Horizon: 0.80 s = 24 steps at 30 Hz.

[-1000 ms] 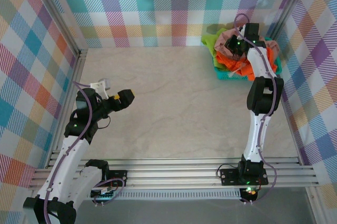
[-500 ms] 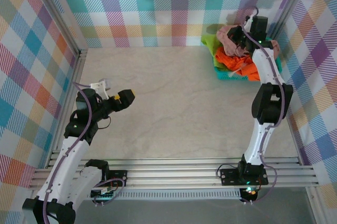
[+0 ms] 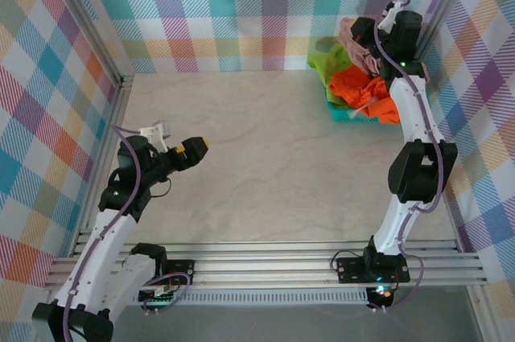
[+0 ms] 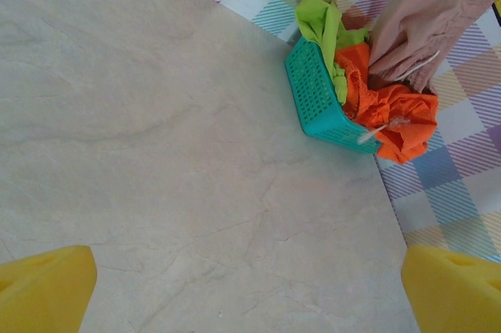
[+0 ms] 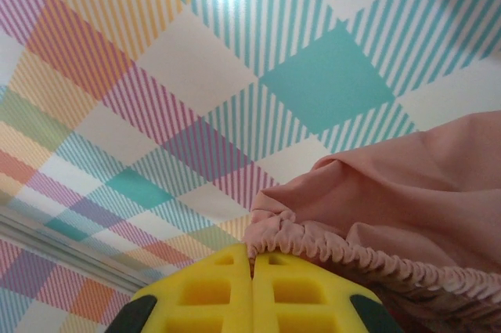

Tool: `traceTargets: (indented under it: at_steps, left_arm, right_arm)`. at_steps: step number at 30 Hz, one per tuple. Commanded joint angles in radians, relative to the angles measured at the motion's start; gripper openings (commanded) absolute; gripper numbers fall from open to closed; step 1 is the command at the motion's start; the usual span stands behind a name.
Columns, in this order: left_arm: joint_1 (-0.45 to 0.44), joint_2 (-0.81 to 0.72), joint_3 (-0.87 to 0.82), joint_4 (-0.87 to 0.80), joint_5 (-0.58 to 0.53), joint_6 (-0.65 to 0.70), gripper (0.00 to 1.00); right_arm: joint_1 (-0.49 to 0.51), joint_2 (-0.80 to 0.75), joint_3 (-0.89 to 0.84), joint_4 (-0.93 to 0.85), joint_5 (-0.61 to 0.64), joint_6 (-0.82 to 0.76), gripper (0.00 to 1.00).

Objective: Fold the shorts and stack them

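Dangling above the basket point(image 4: 317, 98), the pink shorts point(image 5: 391, 208) are being gripped at the waistband by the closed right gripper point(image 5: 252, 266); the left gripper point(image 3: 195, 146) is being held wide open, empty

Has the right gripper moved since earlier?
Yes, the right gripper, gripping the dusty pink fabric shorts, moved from above the teal mesh basket toward the back wall.

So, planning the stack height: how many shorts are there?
3: pink shorts held up by the right tool, orange shorts and lime green shorts in the teal basket. More could hide underneath.
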Motion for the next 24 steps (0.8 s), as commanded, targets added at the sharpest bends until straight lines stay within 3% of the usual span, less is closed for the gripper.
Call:
traceTargets:
  at_steps: [1, 12, 24]
  left_arm:
    - [-0.013, -0.013, -0.008, 0.043, -0.011, -0.014, 1.00]
    - [-0.031, -0.002, -0.012, 0.071, -0.020, -0.028, 1.00]
    - [-0.050, 0.008, -0.015, 0.099, -0.029, -0.045, 1.00]
  right_arm:
    - [0.030, -0.040, 0.085, 0.129, -0.071, 0.025, 0.00]
    - [0.106, -0.003, 0.379, 0.102, -0.202, 0.045, 0.00]
    - [0.305, 0.000, 0.592, 0.113, -0.305, 0.044, 0.00]
